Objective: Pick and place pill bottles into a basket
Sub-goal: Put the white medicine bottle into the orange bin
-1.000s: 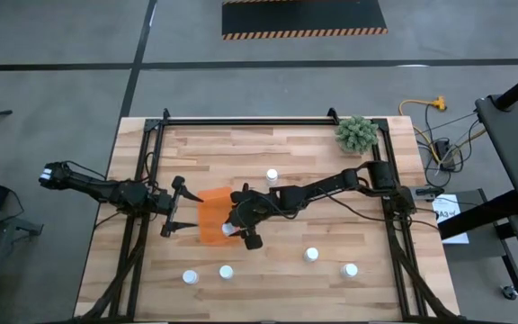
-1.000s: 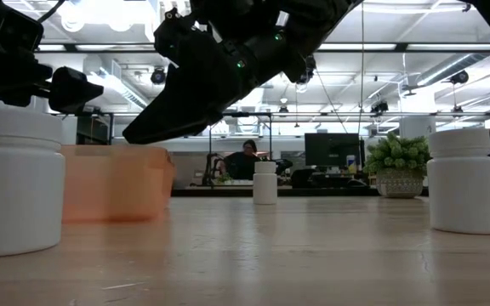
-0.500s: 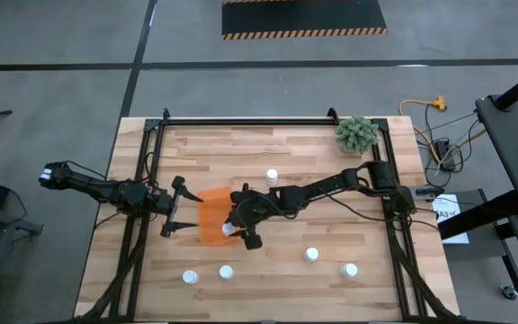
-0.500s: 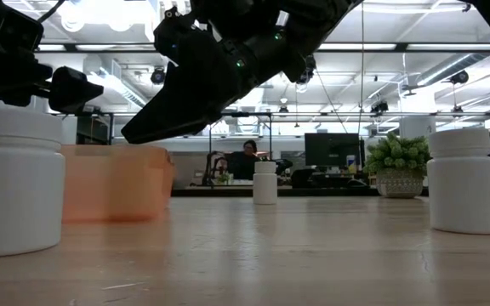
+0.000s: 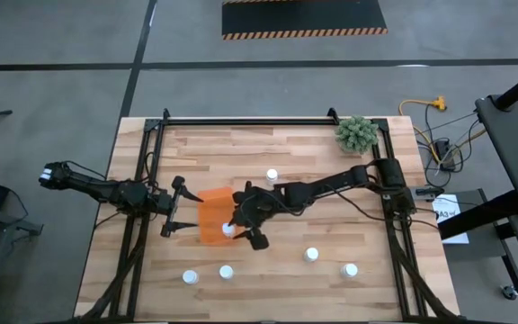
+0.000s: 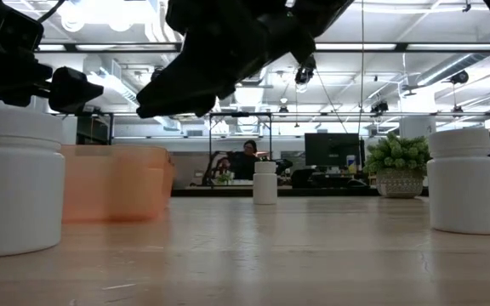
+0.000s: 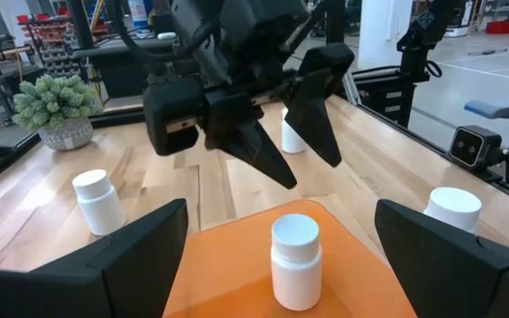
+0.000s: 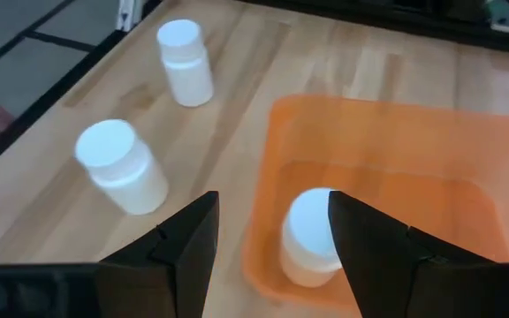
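Pill bottles are spread over the wooden table [image 5: 331,171], with the basket [image 5: 210,221] as the landmark near its middle. From above, one bottle in the basket [image 5: 228,230] stands inside the orange tray at its near right corner. The right gripper [image 5: 247,230] hangs over that corner with its fingers spread and nothing between them. The left gripper [image 5: 177,219] waits just left of the basket, fingers apart and empty. A far bottle [image 5: 272,176] stands beyond the basket to the right; two near-left bottles [image 5: 190,277] [image 5: 226,272] and two near-right bottles [image 5: 311,256] [image 5: 350,269] stand well in front of it. The green plant [image 5: 356,134] sits at the far right corner, well away from the basket.

At table height, the basket [image 6: 113,182] rests flat, the right gripper [image 6: 177,93] above it and clear of it.

From the left wrist, the bottle [image 7: 295,262] stands upright on the basket's floor [image 7: 228,265], the right gripper [image 7: 294,146] open above it.

From the right wrist, the bottle [image 8: 312,234] sits by the basket's wall [image 8: 268,185], untouched between the spread fingers [image 8: 179,247].
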Controlling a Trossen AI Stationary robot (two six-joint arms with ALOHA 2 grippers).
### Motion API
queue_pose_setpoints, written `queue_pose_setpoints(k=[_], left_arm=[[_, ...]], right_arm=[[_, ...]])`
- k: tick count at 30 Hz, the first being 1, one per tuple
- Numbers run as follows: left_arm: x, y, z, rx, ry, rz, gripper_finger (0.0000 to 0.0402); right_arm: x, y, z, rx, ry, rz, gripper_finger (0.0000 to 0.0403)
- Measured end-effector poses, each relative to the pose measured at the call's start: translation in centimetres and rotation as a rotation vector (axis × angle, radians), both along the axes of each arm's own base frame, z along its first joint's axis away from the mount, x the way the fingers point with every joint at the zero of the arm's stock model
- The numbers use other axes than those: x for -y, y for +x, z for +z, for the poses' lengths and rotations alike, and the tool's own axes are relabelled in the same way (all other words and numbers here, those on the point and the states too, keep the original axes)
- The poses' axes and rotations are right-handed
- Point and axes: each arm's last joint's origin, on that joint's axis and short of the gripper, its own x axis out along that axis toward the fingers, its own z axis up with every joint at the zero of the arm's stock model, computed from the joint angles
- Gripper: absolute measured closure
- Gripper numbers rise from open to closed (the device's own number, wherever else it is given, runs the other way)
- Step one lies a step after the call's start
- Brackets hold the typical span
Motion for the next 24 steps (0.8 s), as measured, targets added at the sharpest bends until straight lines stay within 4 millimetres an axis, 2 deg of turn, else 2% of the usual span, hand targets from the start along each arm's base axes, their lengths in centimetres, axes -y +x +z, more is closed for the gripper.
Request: queue_pose_setpoints(k=[8, 12, 17, 24], left_arm=[[0.0, 0.0, 0.0, -0.001, 0.0, 0.0, 0.0056], [0.0, 0.0, 0.0, 0.0, 0.0, 0.0, 0.0056], [0.0, 0.0, 0.0, -0.001, 0.0, 0.0, 0.0056], [0.0, 0.0, 0.0, -0.001, 0.0, 0.0, 0.0056]], right_arm=[[0.0, -1.3, -1.9, -0.039, 0.022, 0.006, 0.0199], [-0.1, -2.4, -1.7, 0.007, 0.037, 0.006, 0.0199], [0.0, -4.5, -1.1, 0.083, 0.062, 0.0, 0.0199], [0.4, -9.0, -1.2, 0.223, 0.127, 0.005, 0.0199]])
